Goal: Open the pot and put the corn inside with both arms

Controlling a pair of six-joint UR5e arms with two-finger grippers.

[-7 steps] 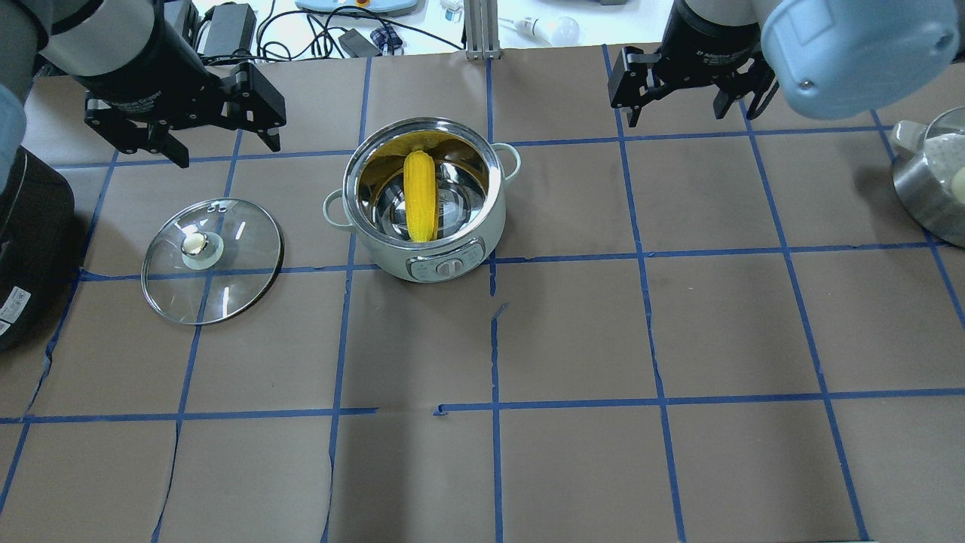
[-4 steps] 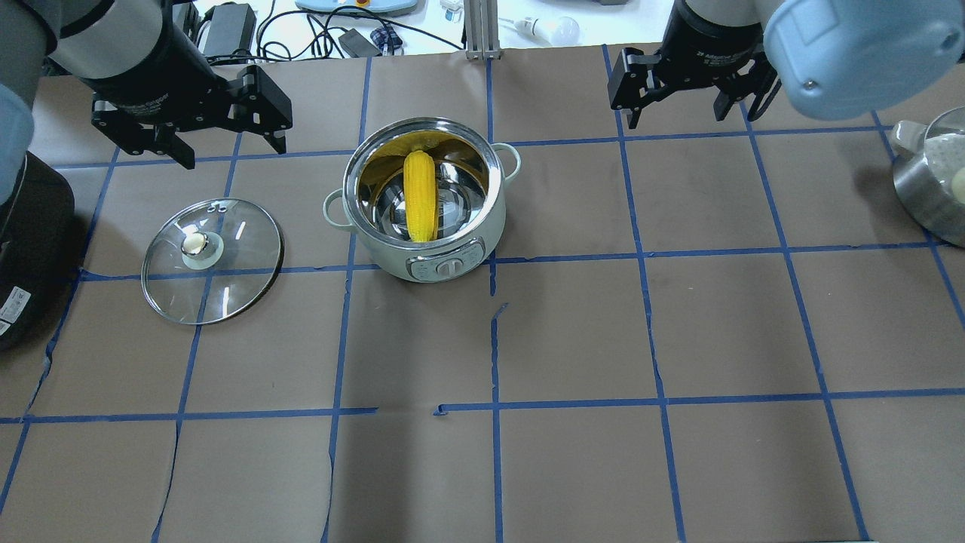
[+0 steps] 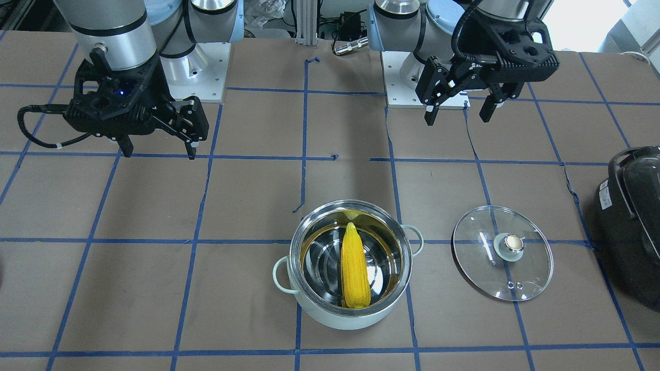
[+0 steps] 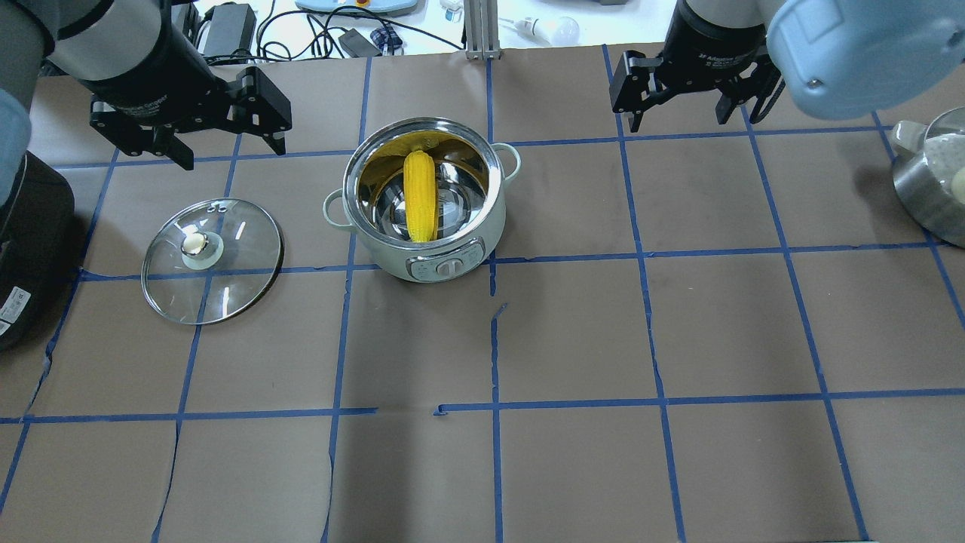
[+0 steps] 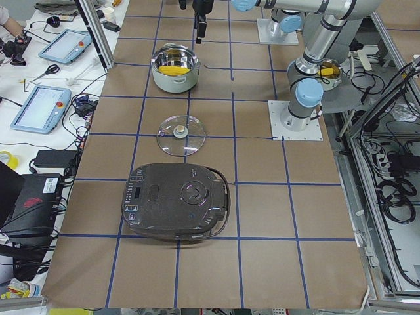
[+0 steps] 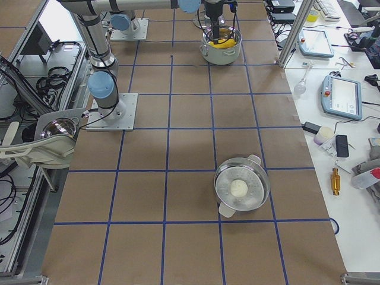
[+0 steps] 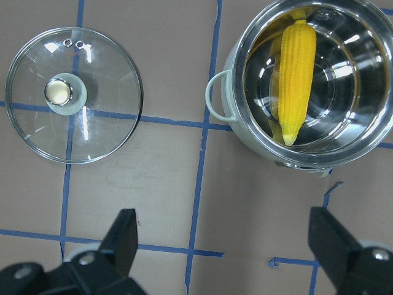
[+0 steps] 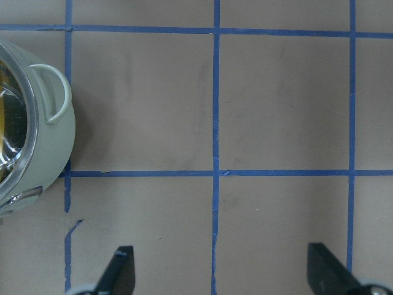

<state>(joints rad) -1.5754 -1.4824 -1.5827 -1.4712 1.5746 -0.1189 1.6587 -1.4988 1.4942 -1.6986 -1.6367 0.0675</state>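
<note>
The mint-green pot (image 4: 392,260) stands open in the middle of the table, and the yellow corn (image 4: 419,196) lies inside it. It also shows in the front view (image 3: 355,273) and the left wrist view (image 7: 295,74). The glass lid (image 4: 234,271) lies flat on the table to the pot's left, knob up. My left gripper (image 4: 230,151) hovers open and empty beyond the lid and the pot. My right gripper (image 4: 677,121) hovers open and empty at the far right of the pot. In the right wrist view only the pot's side (image 8: 52,141) shows.
A large black appliance (image 4: 30,249) sits at the left table edge, near the lid. A steel pot with a white ball in it (image 4: 931,181) stands at the right edge. Cables and devices lie beyond the table's far edge.
My left gripper has barely shifted, still open. My right gripper has barely shifted. The pot, corn and lid have not moved.
</note>
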